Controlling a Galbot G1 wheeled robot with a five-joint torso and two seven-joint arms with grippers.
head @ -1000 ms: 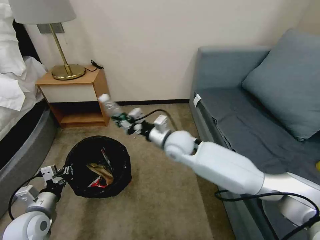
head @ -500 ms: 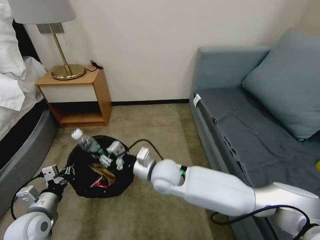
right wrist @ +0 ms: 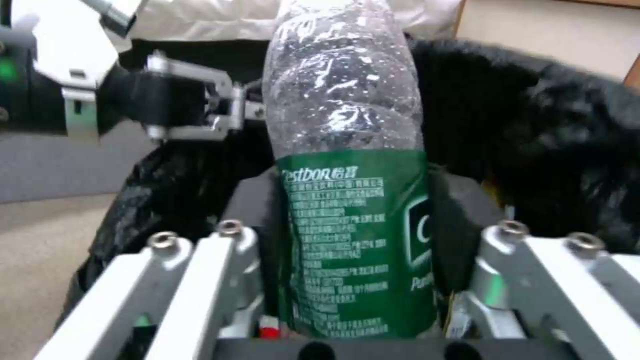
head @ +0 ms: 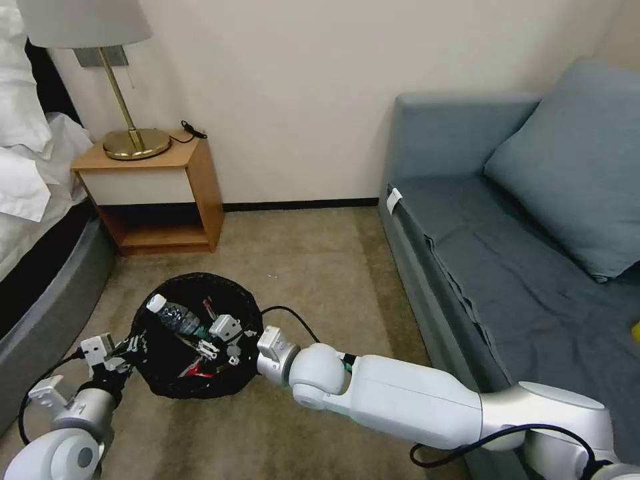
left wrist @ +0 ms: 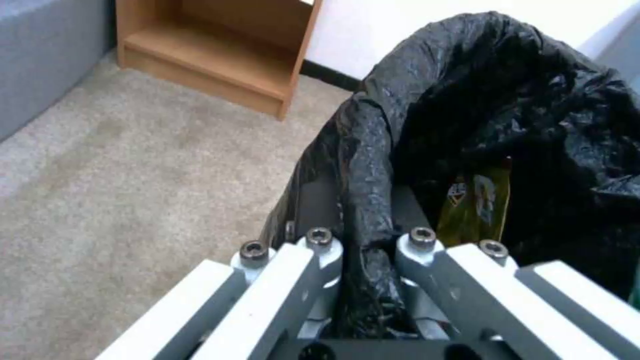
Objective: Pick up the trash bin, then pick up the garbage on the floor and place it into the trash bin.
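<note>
The trash bin [head: 230, 303], lined with a crinkly black bag, stands on the carpet. My left gripper [head: 132, 348] is shut on its left rim; in the left wrist view the gripper [left wrist: 365, 250] pinches the folded bag rim [left wrist: 373, 150]. My right gripper [head: 205, 335] is opening around the garbage, a clear bottle [head: 172, 313] with a green label, tilted inside the bin's mouth. In the right wrist view the bottle [right wrist: 347, 200] sits between the black pads [right wrist: 257, 215]. A gold wrapper [left wrist: 477, 200] and a red packet [head: 192, 368] lie in the bin.
A wooden nightstand [head: 157, 193] with a brass lamp [head: 130, 137] stands beyond the bin. The bed's grey edge [head: 47, 293] is close on the left, and a blue-grey sofa [head: 507, 267] is on the right. Open carpet [head: 313, 267] lies between them.
My right arm has swung left and down, carrying the bottle from above the carpet into the bin's mouth. The left gripper has kept its hold on the rim.
</note>
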